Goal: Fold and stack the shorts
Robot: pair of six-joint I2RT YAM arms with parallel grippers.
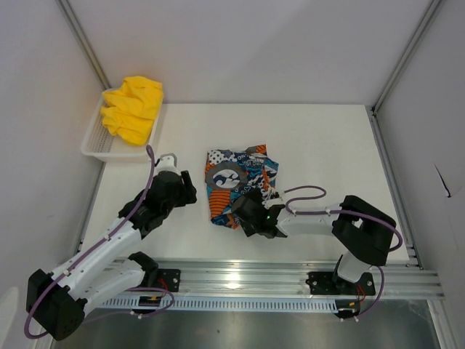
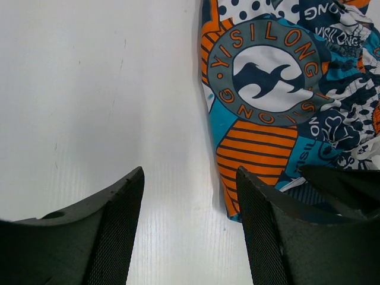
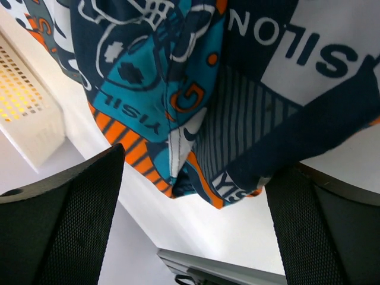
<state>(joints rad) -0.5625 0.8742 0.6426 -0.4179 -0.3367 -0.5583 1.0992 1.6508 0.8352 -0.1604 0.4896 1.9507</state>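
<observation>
Lying rumpled, the printed shorts (image 1: 238,185) occupy the middle of the desk (image 1: 327,145). My right end effector (image 3: 199,163) straddles their near hem, released and wide. The left end effector (image 2: 190,172) hovers released over bare desk beside them. The yellow shorts (image 1: 132,107) sit in the basket (image 1: 94,142). Pinching a single layer here could, I judge, drag the bundle rather than fold it.

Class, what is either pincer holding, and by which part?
Nothing: left pincer open beside the printed shorts; right pincer open around their near edge.

Printed shorts (image 1: 236,182) rumpled centre; yellow pair (image 1: 134,109) bunched far-left.
</observation>
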